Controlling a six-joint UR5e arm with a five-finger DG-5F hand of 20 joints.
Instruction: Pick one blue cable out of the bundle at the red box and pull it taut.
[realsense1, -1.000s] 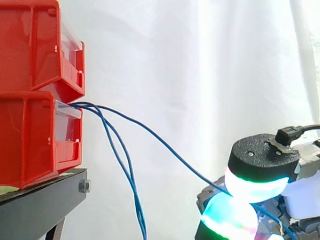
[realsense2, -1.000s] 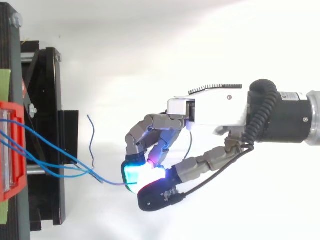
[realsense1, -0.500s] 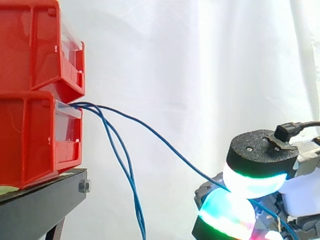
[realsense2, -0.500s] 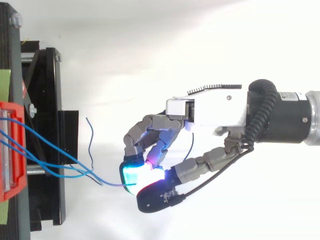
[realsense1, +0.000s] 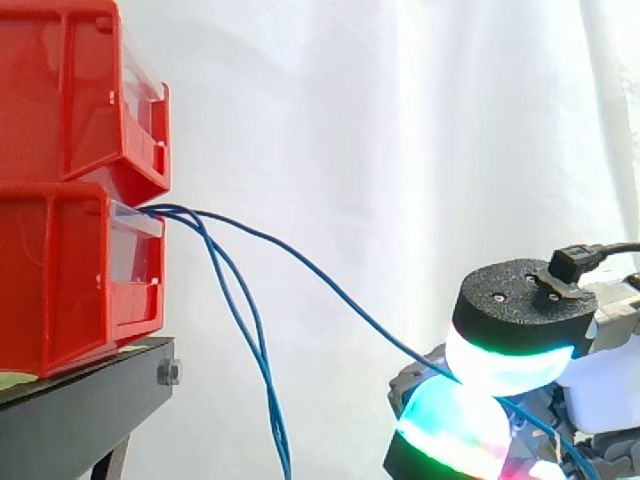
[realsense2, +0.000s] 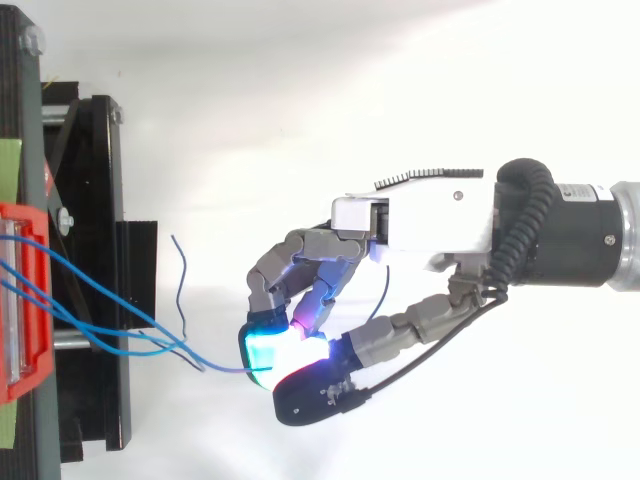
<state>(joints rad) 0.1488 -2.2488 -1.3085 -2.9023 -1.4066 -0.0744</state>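
**A:** Where the hand (realsense2: 420, 225) reaches in from the right, what do its fingers (realsense2: 268, 345) have?

**B:** They are curled in toward the thumb, and one blue cable (realsense1: 350, 305) is pinched between the glowing pads. In the side view it enters the gap between the upper pad and the lower one.

**A:** And where does that cable run?

**B:** From the front of the lower red bin (realsense1: 60, 280), sloping down and rightward to the pinch in a gentle curve, not a straight line. The hand is well apart from the bin and lower than its opening.

**A:** The rest of the bundle?

**B:** Two other blue cables (realsense1: 255, 360) leave the same opening and hang down beside the black stand (realsense1: 80, 410), apart from the fingers. An upper red bin (realsense1: 60, 90) sits stacked on the lower one, before the white curtain (realsense1: 400, 120).
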